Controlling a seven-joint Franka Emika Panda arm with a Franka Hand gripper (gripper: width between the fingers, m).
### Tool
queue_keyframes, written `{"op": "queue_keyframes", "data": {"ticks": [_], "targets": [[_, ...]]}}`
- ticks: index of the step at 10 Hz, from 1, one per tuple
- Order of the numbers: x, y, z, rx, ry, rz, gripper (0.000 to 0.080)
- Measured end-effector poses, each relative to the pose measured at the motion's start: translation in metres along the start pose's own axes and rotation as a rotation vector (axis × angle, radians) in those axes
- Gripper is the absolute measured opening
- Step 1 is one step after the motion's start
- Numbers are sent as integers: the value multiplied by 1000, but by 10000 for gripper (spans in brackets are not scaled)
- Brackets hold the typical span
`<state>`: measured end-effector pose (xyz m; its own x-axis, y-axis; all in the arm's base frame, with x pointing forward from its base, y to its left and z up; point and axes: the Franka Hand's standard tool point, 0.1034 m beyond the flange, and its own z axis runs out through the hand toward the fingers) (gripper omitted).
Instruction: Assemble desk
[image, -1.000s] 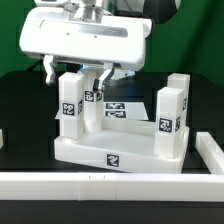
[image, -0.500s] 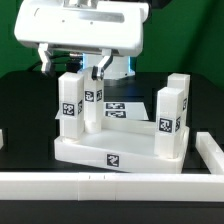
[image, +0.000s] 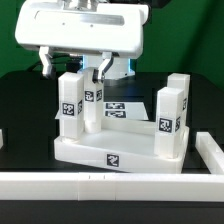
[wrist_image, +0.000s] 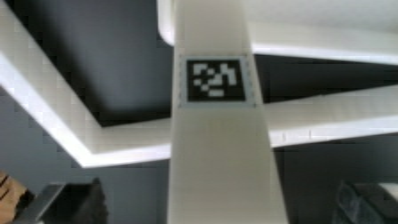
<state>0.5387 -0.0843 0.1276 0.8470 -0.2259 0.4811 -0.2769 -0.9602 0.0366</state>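
Note:
The desk slab (image: 110, 155) lies flat in the middle of the exterior view. Two tagged white legs stand upright on its left: the nearer one (image: 70, 108) and one just behind it (image: 92, 100). Two more legs (image: 168, 120) stand on its right. My gripper (image: 73, 68) hangs over the top of the nearer left leg, jaws apart. In the wrist view that leg (wrist_image: 217, 120) runs down between my fingers (wrist_image: 71, 200) with a gap on each side, so my gripper (wrist_image: 217, 205) holds nothing. The slab's raised rim (wrist_image: 71, 125) shows below.
A long white rail (image: 100, 183) runs across the front and turns up the exterior view's right side (image: 210, 150). The marker board (image: 115, 110) lies behind the slab, seen between the legs. The table is black.
My gripper has risen a little, still around the left leg's upper part, then stopped. The legs and slab have not moved.

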Motion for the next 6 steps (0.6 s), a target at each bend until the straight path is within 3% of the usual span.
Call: {"op": "queue_keyframes", "data": {"ticks": [6], "targets": [[-12, -8, 7, 99, -420, 50, 649]]}}
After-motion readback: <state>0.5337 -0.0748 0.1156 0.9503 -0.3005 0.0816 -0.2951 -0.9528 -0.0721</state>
